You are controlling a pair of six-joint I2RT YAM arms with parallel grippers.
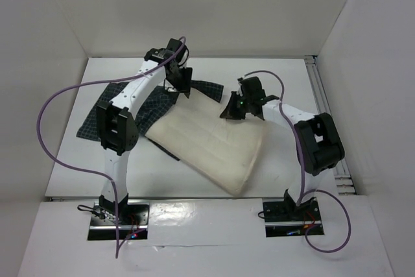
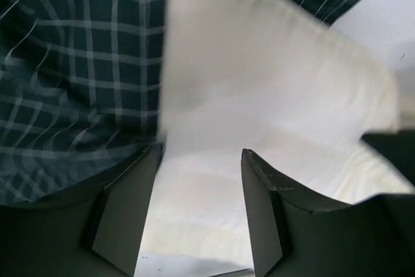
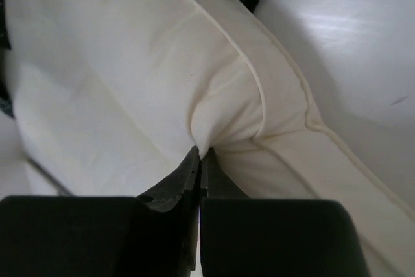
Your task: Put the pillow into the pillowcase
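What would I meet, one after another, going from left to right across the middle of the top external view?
purple cable loop → pillowcase → pillow → right arm. Whatever overlaps these is left out.

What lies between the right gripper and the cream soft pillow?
Nothing lies there. The right gripper, jaws shut, pinches a fold of the cream soft rectangular pillow directly; the right wrist view shows this.

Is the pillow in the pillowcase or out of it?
Mostly out. Nearly all of the pillow shows bare; its far-left end meets the pillowcase. Whether it's inside, cannot tell.
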